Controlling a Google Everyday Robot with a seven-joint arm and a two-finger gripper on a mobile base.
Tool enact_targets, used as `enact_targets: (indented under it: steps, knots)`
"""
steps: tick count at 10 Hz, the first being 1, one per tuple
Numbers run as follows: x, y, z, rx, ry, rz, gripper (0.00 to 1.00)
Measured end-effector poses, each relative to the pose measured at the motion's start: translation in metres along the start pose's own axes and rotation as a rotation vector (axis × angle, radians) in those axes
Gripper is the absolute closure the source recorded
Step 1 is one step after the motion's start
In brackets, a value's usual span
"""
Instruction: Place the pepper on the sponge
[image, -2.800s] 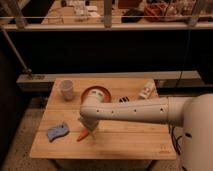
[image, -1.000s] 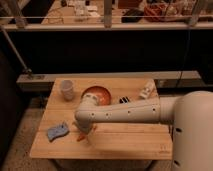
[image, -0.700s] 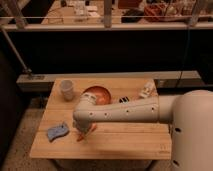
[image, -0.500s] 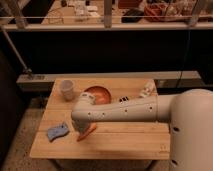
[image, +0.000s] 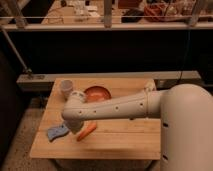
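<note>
The pepper (image: 86, 131), slim and orange, lies on the wooden table (image: 125, 142), left of centre. The light-blue sponge (image: 57, 132) lies flat just to its left, near the table's left edge. My white arm reaches in from the right, and its gripper (image: 76, 127) points down between the sponge and the pepper, above the table and clear of the pepper. The pepper is not held; it is resting on the table.
A round orange-red bowl (image: 98, 93) and a pale cup (image: 66, 88) stand at the back of the table, behind the arm. A dark ledge and railing run behind the table. The floor lies left of the table edge.
The arm's end has shifted left towards the sponge over the last seconds. The pepper stays close to where it was, and the sponge has not moved.
</note>
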Motion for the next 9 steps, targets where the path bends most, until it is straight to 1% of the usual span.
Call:
enact_targets:
  steps: [4, 5, 7, 9]
  knots:
    - [-0.0045, -0.0082, 0.0035, -0.009, 0.000, -0.021, 0.94]
    - [-0.0046, -0.0085, 0.0032, -0.011, -0.001, -0.021, 0.90]
    - [-0.0100, -0.0114, 0.0064, -0.016, -0.009, -0.027, 0.72]
    - [-0.0069, -0.0109, 0.0084, -0.016, -0.006, -0.030, 0.51]
